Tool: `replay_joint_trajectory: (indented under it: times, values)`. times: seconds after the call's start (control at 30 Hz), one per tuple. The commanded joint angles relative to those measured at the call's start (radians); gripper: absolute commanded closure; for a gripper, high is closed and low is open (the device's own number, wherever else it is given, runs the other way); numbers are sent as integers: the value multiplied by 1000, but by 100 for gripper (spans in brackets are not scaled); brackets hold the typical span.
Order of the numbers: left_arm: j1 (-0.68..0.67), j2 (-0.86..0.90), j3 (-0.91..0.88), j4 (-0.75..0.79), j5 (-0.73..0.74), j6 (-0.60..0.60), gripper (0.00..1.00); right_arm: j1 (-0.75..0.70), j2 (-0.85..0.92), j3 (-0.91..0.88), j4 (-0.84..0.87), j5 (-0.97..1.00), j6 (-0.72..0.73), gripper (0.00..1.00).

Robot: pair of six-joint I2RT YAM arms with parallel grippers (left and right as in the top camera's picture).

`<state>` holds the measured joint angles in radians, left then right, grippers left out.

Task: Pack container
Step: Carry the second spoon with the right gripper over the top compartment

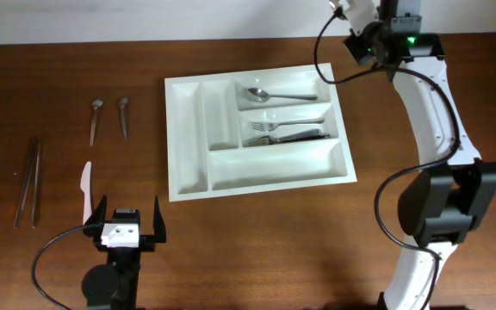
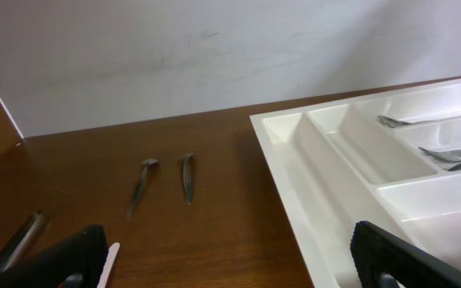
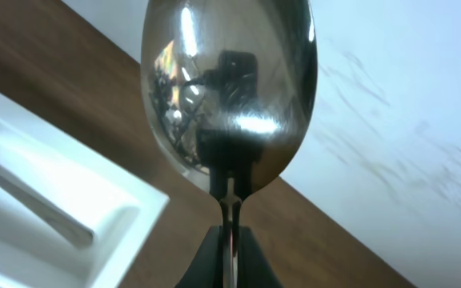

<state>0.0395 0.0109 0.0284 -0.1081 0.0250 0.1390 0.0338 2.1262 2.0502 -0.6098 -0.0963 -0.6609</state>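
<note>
White plastic compartmented container [image 1: 274,164] lies on brown wooden table [image 1: 257,250] by pale wall [image 2: 214,56]; left gripper [image 1: 129,207] wide, right gripper [image 3: 229,240] pinching steel spoon [image 3: 229,80].

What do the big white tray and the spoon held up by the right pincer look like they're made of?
The tray looks like plastic: smooth glossy white, rounded moulded walls. The spoon looks like polished metal, probably stainless steel: its bowl mirrors the camera and surroundings.

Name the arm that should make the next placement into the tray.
Right: the right fingers clamp a spoon by the container corner; the left fingers are open and empty.
</note>
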Motion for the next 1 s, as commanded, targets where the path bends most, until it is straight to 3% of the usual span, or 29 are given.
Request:
replay_joint_trajectory:
  times: [0.0, 0.3, 0.97]
  values:
    - [-4, -6, -5, 0, -4, 16, 1, 25, 62, 46, 17, -63, 16, 96]
    - [-4, -6, -5, 0, -4, 16, 1, 113, 135, 47, 122, -111, 50, 96]
    - [-4, -6, -5, 0, -4, 16, 1, 161, 213, 31, 18, -143, 37, 96]
